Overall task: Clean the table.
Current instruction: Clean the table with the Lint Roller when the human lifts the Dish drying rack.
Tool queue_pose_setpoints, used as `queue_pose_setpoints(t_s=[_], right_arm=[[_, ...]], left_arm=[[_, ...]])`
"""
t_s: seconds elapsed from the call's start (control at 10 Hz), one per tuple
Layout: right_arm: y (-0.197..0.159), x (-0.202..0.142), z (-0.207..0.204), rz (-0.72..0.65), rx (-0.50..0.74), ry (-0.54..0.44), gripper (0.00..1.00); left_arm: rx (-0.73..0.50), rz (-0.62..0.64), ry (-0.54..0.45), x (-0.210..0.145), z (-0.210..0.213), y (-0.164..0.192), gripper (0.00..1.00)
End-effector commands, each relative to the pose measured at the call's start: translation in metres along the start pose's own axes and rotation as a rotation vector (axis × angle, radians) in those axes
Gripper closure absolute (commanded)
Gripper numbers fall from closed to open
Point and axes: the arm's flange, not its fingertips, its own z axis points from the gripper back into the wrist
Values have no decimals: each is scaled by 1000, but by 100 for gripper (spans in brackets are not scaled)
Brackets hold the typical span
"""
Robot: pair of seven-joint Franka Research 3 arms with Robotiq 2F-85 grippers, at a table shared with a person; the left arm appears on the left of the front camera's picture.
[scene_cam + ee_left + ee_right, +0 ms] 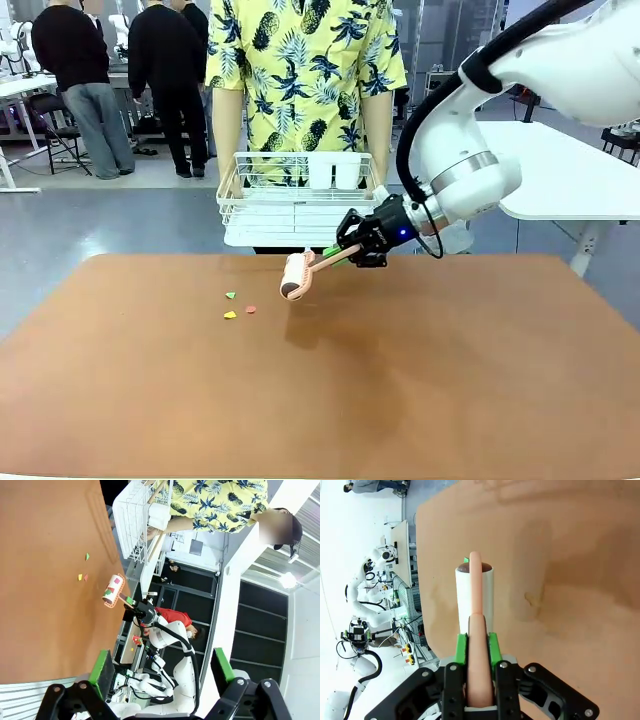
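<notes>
The left end effector is seen in the left wrist view with its black fingers and their green pads spread wide, and nothing is held between them. The large table with the smooth reddish-brown matte top is spread across the foreground of the front view, between the robot and a person in a yellow pineapple-print shirt at the far side. Left of the table's middle, toward its far edge, three small paper scraps, one green, one yellow and one pink, are found lying close together. Just to their right, a lint roller with a white roll and a pale pink handle is held tilted, with the roll end lowered toward the scraps. It appears to be clear of the top, as its shadow is cast separately on the table. Small coloured bits are seen stuck to the roll in the left wrist view. The handle is clamped between the pads of the right end effector, which is closed tightly on it. A white wire rack holding two white cups is placed just beyond the far edge, in front of the person.
</notes>
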Motion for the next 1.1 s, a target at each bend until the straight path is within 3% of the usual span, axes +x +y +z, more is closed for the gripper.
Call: queue_pose_setpoints(t_s=[0.0,0.3,0.5,1.0], right_arm=[[7,9,-17,-42,-4,40,79],[6,12,-37,-43,-23,113,79],[4,13,-42,-44,-45,53,79],[-3,20,-60,-24,-45,52,79]], left_arm=[[-4,-20,16,-2,4,1,0],[-4,-20,16,-2,4,1,0],[-4,-20,16,-2,4,1,0],[-4,-20,16,-2,4,1,0]])
